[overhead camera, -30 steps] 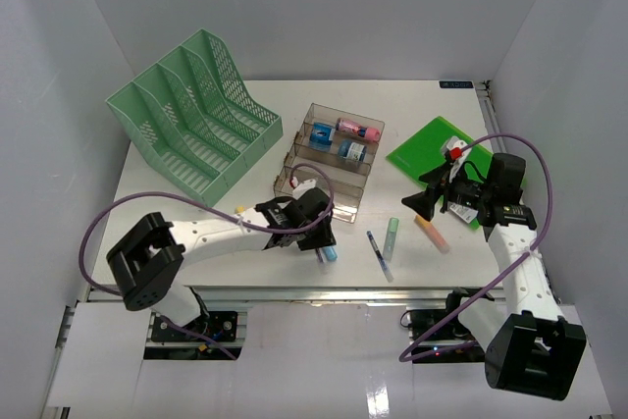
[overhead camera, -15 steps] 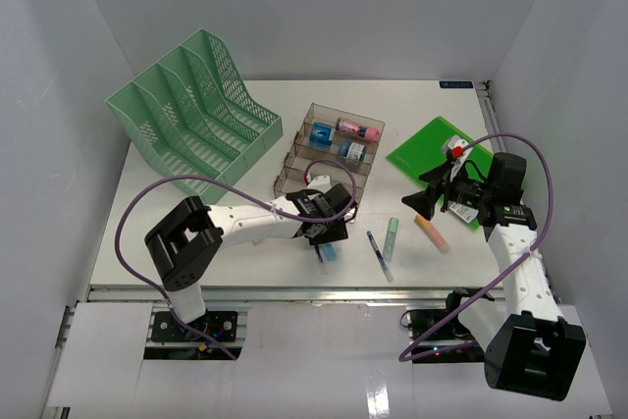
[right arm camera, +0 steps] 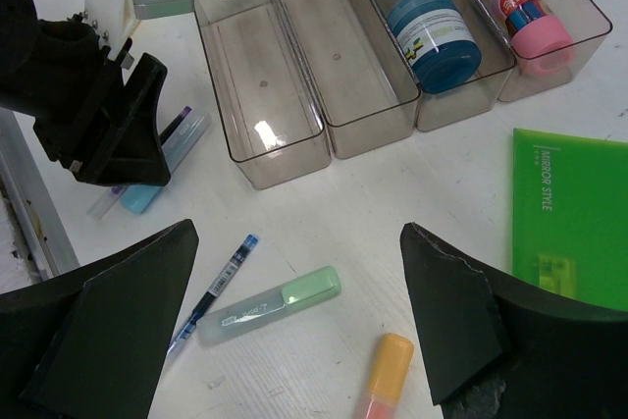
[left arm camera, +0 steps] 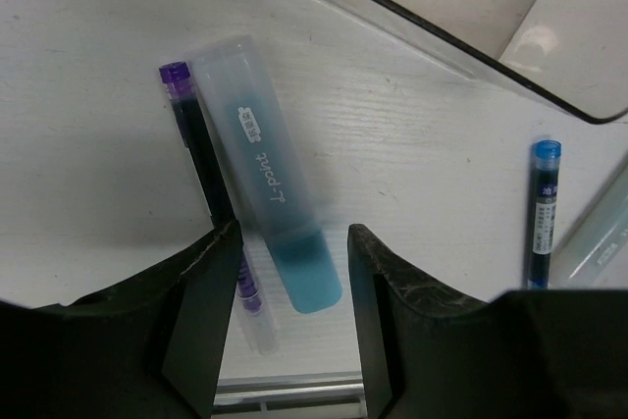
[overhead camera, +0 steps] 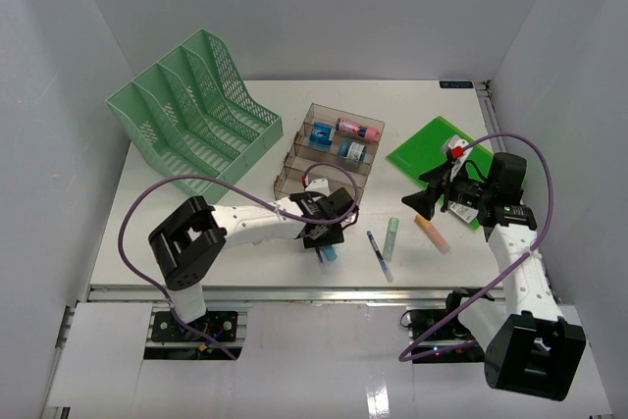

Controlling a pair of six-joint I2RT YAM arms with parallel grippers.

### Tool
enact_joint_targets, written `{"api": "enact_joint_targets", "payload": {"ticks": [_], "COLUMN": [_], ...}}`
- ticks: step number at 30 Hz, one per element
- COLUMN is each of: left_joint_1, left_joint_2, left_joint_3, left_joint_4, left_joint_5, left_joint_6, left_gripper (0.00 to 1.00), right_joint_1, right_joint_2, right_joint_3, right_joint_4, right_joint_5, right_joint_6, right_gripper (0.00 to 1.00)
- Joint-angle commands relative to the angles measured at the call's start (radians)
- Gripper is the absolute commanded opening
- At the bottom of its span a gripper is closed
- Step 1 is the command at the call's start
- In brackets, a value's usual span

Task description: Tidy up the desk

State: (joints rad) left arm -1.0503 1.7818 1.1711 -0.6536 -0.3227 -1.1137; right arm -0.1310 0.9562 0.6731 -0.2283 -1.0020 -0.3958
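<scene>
The desk (overhead camera: 265, 267) is a white tabletop with a metal rail along its front. My left gripper (overhead camera: 325, 239) hangs low over its front edge, open. A blue highlighter (left arm camera: 277, 198) lies flat on the desk with its blue cap end between the fingertips (left arm camera: 221, 252), touching neither. A purple pen (left arm camera: 201, 159) lies beside it, under the left finger. My right gripper (right arm camera: 299, 233) is wide open and empty above a green highlighter (right arm camera: 270, 304), a blue pen (right arm camera: 216, 287) and an orange highlighter (right arm camera: 383, 375).
A clear smoky tiered tray (overhead camera: 329, 159) holds blue-lidded jars and a pink item in its back compartments; its front ones are bare. A mint-green mesh rack (overhead camera: 191, 115) stands at the back left. A green notebook (overhead camera: 432, 149) lies at the right.
My left arm's elbow swung toward the desk and the gripper shifted slightly right. Its jaws spread wider around the blue highlighter. The right arm stayed still.
</scene>
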Motion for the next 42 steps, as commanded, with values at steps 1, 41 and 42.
{"api": "enact_joint_targets", "payload": {"ticks": [1, 41, 42], "left_joint_1": [-0.005, 0.196, 0.237], "left_joint_2": [0.042, -0.325, -0.328], "left_joint_3": [0.061, 0.039, 0.029], "left_joint_4": [-0.034, 0.140, 0.171], "left_joint_5": [-0.035, 0.396, 0.422], "left_joint_6": [-0.017, 0.229, 0.213], "left_gripper": [0.58, 0.00, 0.00], "right_joint_1": [-0.008, -0.032, -0.033], "right_joint_2": [-0.011, -0.022, -0.022], "right_joint_3": [0.008, 0.005, 0.004], "right_joint_4": [0.034, 0.032, 0.032], "right_joint_5": [-0.023, -0.053, -0.052], "right_joint_6": [0.011, 0.012, 0.012], "right_gripper": [0.90, 0.90, 0.90]}}
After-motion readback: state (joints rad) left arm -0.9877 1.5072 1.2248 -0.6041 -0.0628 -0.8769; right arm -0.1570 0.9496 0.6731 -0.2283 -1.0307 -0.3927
